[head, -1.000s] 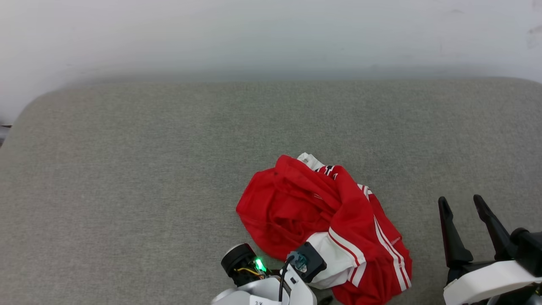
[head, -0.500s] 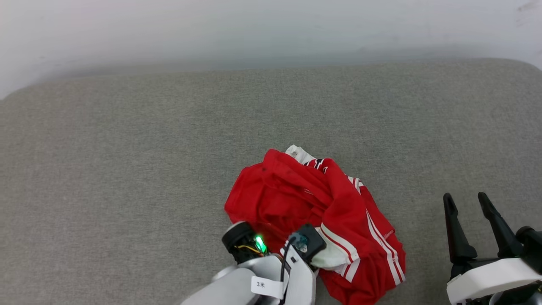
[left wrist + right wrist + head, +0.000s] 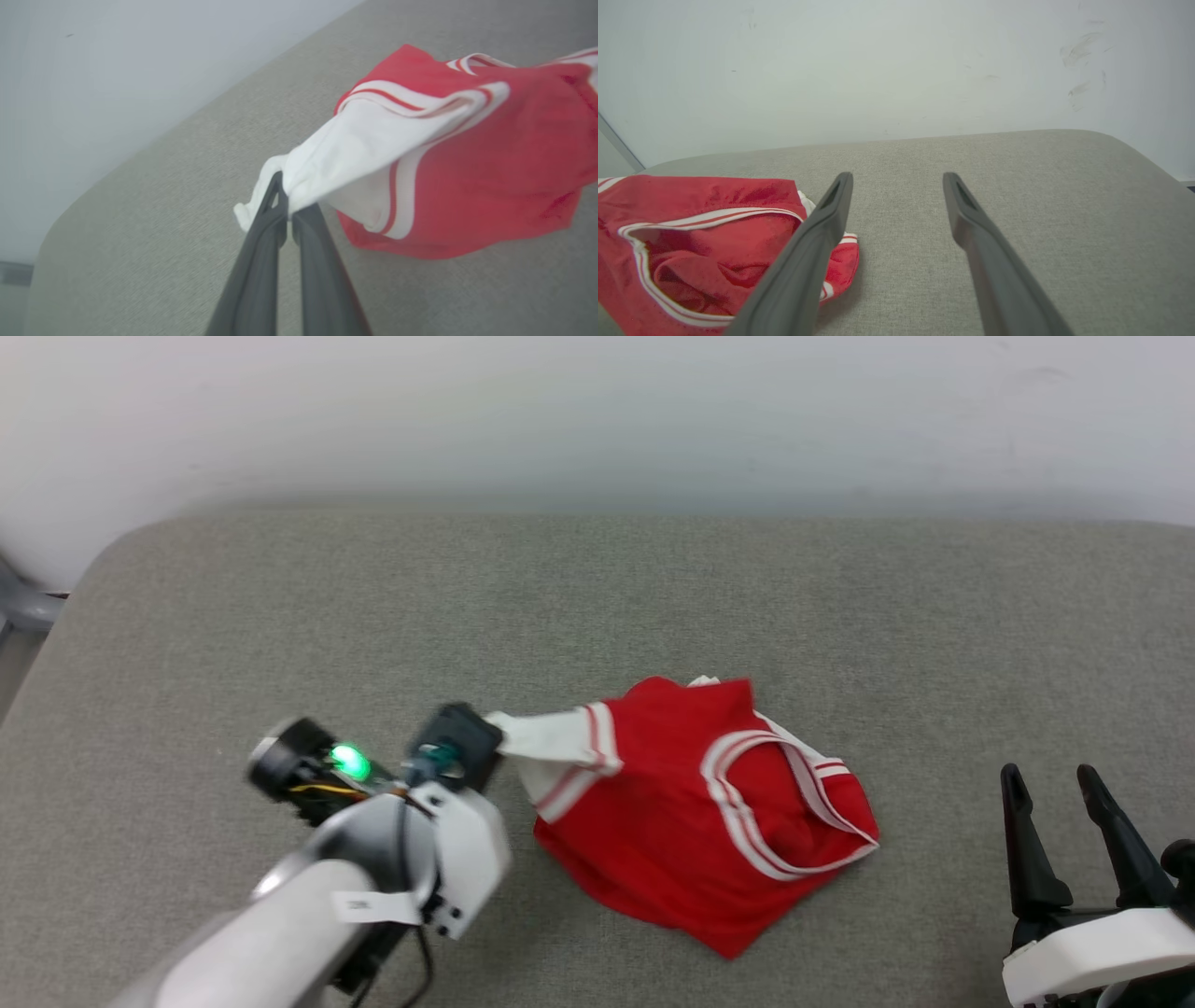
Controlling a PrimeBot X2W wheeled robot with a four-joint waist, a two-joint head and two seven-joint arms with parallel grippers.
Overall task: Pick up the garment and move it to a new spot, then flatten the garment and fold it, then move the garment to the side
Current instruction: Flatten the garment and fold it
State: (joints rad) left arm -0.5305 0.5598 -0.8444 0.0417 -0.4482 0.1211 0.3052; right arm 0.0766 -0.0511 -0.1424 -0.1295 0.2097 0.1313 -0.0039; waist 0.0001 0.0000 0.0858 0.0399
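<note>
Swung leftward since earlier, left gripper (image 3: 286,205) clenched on the white sleeve of the garment (image 3: 709,821), red body trailing on the grey cushion (image 3: 280,616), well short of its back edge, right gripper (image 3: 1047,777) spread wide, empty

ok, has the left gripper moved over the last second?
Yes. The left gripper, shut on the garment by its white sleeve, has gone to the robot's left and toward the far edge of the grey padded surface, dragging the garment along.

surface: grey fabric pad (image 3: 280,597) | on it: red garment (image 3: 672,821)
</note>
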